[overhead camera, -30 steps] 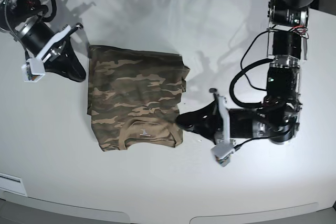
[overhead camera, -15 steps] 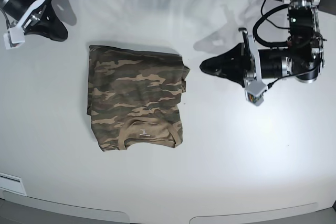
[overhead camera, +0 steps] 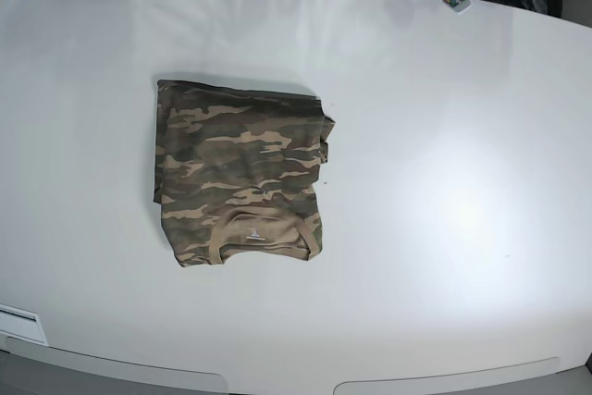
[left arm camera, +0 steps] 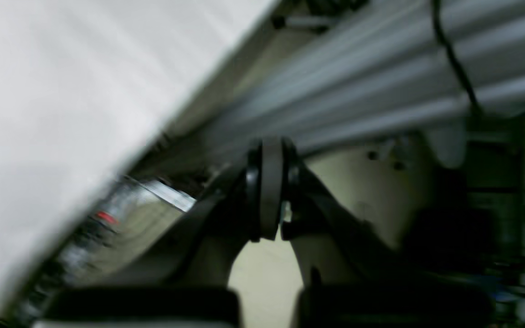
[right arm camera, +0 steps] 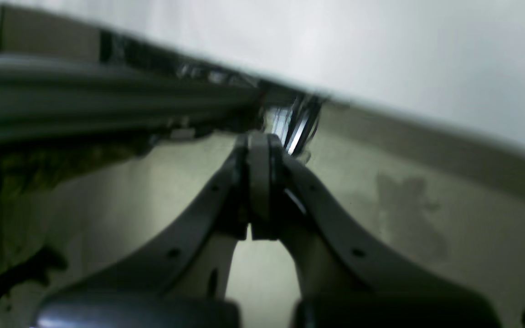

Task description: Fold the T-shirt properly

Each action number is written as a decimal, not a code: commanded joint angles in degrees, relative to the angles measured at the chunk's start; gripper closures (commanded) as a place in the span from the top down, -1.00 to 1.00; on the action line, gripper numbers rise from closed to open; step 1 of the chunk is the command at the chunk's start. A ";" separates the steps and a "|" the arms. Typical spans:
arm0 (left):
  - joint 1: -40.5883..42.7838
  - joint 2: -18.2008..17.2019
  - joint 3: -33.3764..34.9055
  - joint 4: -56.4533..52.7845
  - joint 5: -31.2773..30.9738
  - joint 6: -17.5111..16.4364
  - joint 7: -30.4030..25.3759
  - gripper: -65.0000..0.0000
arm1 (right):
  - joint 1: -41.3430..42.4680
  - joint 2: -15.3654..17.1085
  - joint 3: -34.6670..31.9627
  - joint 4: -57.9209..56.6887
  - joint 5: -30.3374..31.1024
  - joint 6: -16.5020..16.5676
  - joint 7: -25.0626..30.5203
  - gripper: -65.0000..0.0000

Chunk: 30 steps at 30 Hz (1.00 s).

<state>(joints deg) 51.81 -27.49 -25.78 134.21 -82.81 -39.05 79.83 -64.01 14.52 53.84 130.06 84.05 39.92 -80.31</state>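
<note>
Across the wide white oval table, nothing is lying except one garment. Left of the table's centre, well apart from every edge, the large camouflage cloth T-shirt in olive, brown and tan is lying flat as a folded rectangle, its tan ribbed collar pointing toward the near edge. Beyond the far left corner, the left gripper is hanging with its black fingers pressed together on nothing. Beyond the far right corner, the right gripper is hanging likewise, fingers pressed together and empty.
</note>
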 commanded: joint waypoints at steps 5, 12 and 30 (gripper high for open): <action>13.81 0.26 -0.44 0.02 5.18 0.31 0.17 -1.00 | -7.50 0.44 0.20 -3.72 0.95 0.08 0.31 -1.00; 18.27 2.58 0.72 -16.50 15.21 0.04 -6.29 -1.00 | -9.11 0.72 -9.35 -17.57 0.95 0.08 0.35 -1.00; -16.52 7.58 24.15 -75.34 52.52 0.07 -46.25 -1.00 | 23.74 2.75 -43.93 -70.05 -53.37 -0.76 49.77 -1.00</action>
<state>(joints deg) 34.41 -19.44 -1.54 58.15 -29.17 -38.52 32.99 -39.40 16.69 9.56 59.24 29.91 38.61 -30.15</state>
